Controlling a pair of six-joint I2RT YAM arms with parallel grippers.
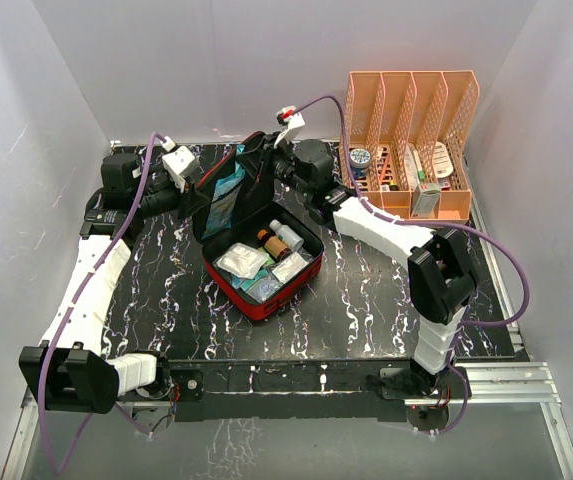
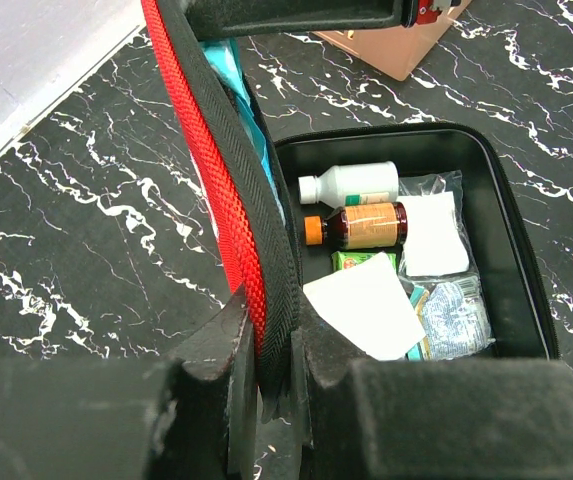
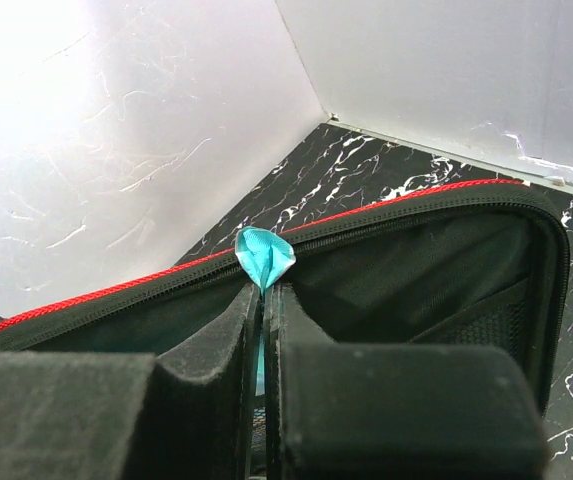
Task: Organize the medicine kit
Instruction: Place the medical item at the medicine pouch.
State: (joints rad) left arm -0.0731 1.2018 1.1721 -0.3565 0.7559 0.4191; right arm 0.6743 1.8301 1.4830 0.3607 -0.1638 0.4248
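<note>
The left fingers (image 2: pixel 211 385) pinch the raised lid (image 2: pixel 206 170) of the medicine kit (image 1: pixel 238 293). The right fingers (image 3: pixel 211 345) are clamped on a teal packet (image 3: pixel 264 255), seemingly in the lid's pocket. The kit lies open mid-surface (image 1: pixel 366 300).

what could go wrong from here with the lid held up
The left gripper pinches only the rim of the lid; a slip might drop it onto the bottles. The right gripper holds the tip of the teal packet, which could slide free or crumple instead of seating in the lid.
</note>
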